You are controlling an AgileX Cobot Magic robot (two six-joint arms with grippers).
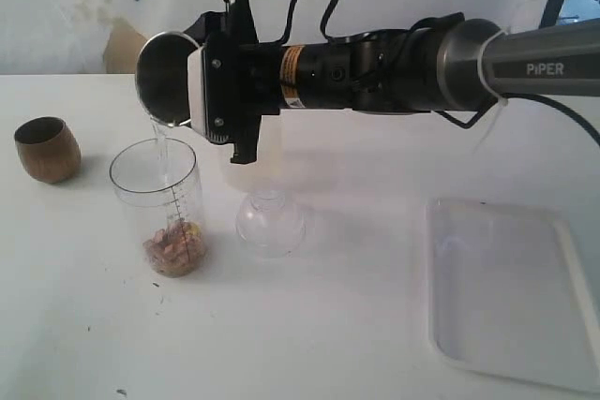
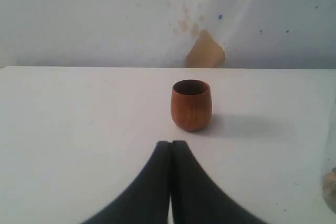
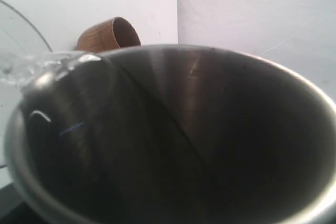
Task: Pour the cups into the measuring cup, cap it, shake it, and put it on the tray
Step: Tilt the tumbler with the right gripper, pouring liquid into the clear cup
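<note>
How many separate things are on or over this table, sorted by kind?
Drinking cups: 3, wooden cup, steel tumbler and pale cup
Measuring cup: 1
Clear domed piece with clear knob: 1
Tray: 1
Total: 6

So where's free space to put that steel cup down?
Bare tabletop lies between the clear dome and the tray, and in front of the measuring cup. It is tightest between measuring cup and dome.

The steel tumbler [image 1: 167,77] is tipping sideways, pouring a thin clear stream [image 1: 160,142] into the upright clear measuring cup [image 1: 159,203], which is holding brownish bits [image 1: 174,252]. The brown wooden cup [image 1: 45,149] is standing nearby; the white tray [image 1: 511,292] is lying flat, well apart.
</note>
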